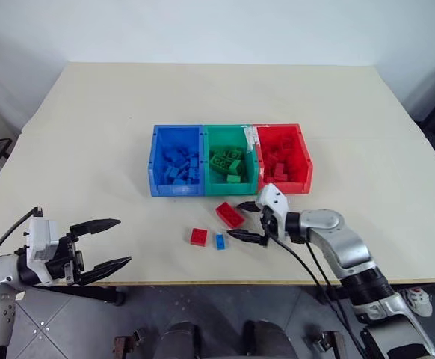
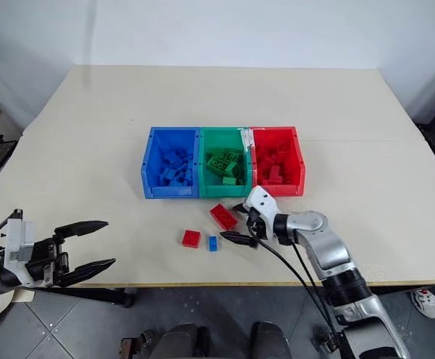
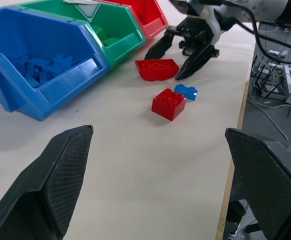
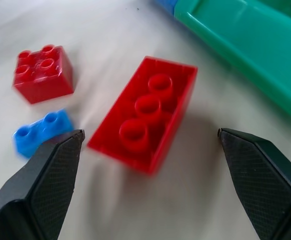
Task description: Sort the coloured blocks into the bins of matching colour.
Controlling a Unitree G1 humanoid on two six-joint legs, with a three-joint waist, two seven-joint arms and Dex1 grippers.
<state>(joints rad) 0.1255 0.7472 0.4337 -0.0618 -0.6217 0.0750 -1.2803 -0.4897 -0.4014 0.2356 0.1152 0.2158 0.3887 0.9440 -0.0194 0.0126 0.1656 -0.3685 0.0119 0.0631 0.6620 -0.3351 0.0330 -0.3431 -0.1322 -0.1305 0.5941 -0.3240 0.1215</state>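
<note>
On a pale table (image 1: 90, 112), the right gripper (image 1: 247, 222) reaches toward an oblong red brick (image 1: 229, 215) that lies upside down, hollow side up, just in front of the green bin (image 1: 231, 160). Its two black fingers stand wide apart with the brick between them, one tip near the brick's far end and the other on the near side, not yet closed on it.

Two more pieces wait close by: a square red brick (image 1: 198, 236) and a small blue brick (image 1: 220, 241), side by side nearer the table's front edge. The three joined bins sit mid-table, the blue bin (image 1: 176, 159) on the robot's left, the green in the middle and the red bin (image 1: 283, 157) on its right, each already holding pieces of its own colour (how many is hard to count).

The left gripper (image 1: 102, 246) hangs at the front left edge of the table, fingers spread and empty, well apart from the loose pieces.

The step in hand appears to be the pick-up of the oblong red brick. The next move likely calls for closing the fingers firmly on it, then carrying it past the green bin to the red one.
</note>
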